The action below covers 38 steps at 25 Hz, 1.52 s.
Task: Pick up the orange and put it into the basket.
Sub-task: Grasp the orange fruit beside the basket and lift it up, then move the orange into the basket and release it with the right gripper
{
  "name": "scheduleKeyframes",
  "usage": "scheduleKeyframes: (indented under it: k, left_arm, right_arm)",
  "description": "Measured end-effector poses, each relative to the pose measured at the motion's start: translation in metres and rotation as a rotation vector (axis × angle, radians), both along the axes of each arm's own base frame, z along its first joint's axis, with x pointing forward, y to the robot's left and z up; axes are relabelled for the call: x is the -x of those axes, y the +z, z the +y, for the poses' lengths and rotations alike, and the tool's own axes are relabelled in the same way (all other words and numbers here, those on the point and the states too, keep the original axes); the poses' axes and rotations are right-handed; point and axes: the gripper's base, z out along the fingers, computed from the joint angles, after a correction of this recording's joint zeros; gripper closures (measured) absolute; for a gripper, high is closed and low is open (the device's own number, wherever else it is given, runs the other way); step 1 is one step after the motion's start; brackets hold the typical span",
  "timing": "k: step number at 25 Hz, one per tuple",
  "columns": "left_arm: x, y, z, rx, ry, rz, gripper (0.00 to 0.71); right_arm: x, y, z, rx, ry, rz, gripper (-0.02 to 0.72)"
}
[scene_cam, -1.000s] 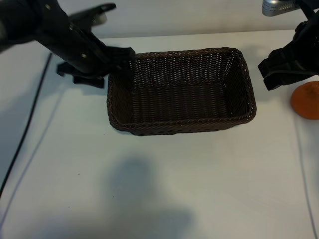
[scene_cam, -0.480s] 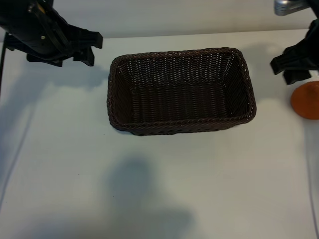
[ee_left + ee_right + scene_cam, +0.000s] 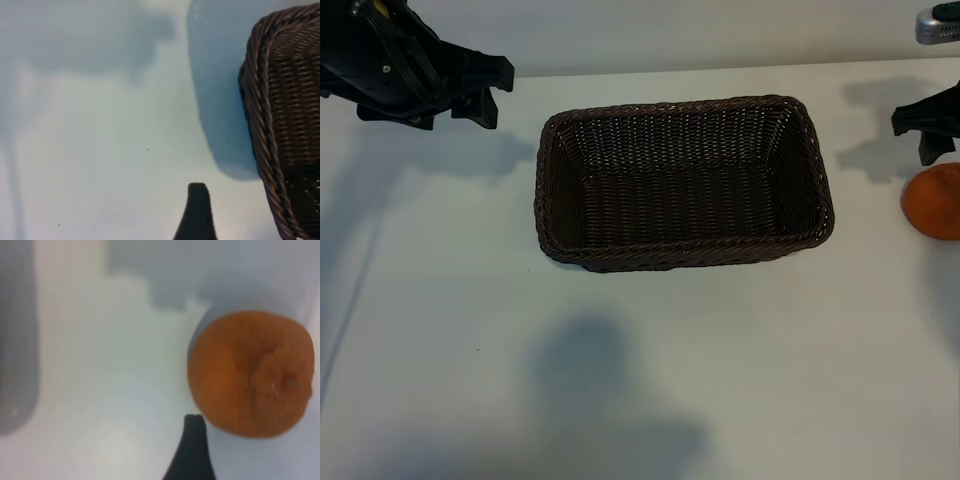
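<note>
The orange (image 3: 933, 201) sits at the worktop's right edge, outside the basket (image 3: 682, 253). The right gripper (image 3: 928, 125) hovers just behind it, jaws apart and empty, way nearer than the left gripper (image 3: 470, 90), also spread, back-left corner.

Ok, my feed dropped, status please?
Left tool parked far-left of basket. Right tool open above orange, not gripping. Orange on table. Path clear.

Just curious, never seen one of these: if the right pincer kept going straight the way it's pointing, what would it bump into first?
Probably bare table. The orange lies just beside that line, so the right pincer might graze it; depth is unclear.
</note>
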Motion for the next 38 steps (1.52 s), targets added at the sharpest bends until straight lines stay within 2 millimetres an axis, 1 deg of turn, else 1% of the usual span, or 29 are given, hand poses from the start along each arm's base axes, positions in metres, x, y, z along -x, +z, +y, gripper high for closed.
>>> scheduleKeyframes:
  k: [5,9,16,20,22,23,24,25,28,29,30,34,36,38]
  left_arm:
    - [0.001,0.0,0.0,-0.002,0.0,0.008,0.114]
    - [0.001,0.0,0.0,-0.003,-0.001,0.011,0.114]
    - [0.001,0.0,0.0,-0.003,-0.001,0.011,0.114]
    - [0.001,0.0,0.0,-0.003,-0.001,0.012,0.114]
    - [0.001,0.0,0.0,-0.003,-0.001,0.012,0.114]
    - [0.001,0.0,0.0,-0.003,0.0,0.012,0.114]
    - [0.001,0.0,0.0,-0.003,0.001,0.012,0.114]
    - [0.001,0.0,0.0,-0.003,0.001,0.012,0.114]
    - [0.001,0.0,0.0,-0.003,0.001,0.013,0.114]
    - [0.001,0.0,0.0,-0.003,0.001,0.013,0.114]
    - [0.001,0.0,0.0,-0.003,0.001,0.013,0.114]
    - [0.001,0.0,0.0,-0.003,0.001,0.014,0.114]
    - [0.001,0.0,0.0,-0.003,0.001,0.014,0.114]
    - [0.001,0.0,0.0,-0.003,0.001,0.014,0.114]
  right_arm:
    - [-0.007,-0.018,-0.015,-0.007,-0.044,0.002,0.114]
    - [-0.014,-0.026,-0.023,-0.011,-0.067,0.001,0.114]
    - [-0.02,-0.045,-0.025,-0.017,-0.07,0.046,0.114]
    - [-0.022,-0.062,-0.028,-0.022,-0.079,0.087,0.114]
    - [-0.022,-0.07,-0.029,-0.024,-0.081,0.105,0.129]
    - [-0.023,-0.072,-0.029,-0.025,-0.082,0.111,0.151]
    - [-0.022,-0.073,-0.029,-0.026,-0.082,0.117,0.198]
    - [-0.022,-0.073,-0.029,-0.027,-0.083,0.12,0.267]
    - [-0.023,-0.072,-0.029,-0.026,-0.083,0.121,0.526]
    - [-0.023,-0.071,-0.029,-0.025,-0.082,0.121,0.58]
    - [-0.023,-0.071,-0.029,-0.025,-0.082,0.12,0.602]
    - [-0.025,-0.066,-0.03,-0.023,-0.078,0.134,0.604]
    - [-0.025,-0.059,-0.03,-0.021,-0.066,0.15,0.604]
    - [-0.025,-0.048,-0.03,-0.02,-0.056,0.15,0.609]
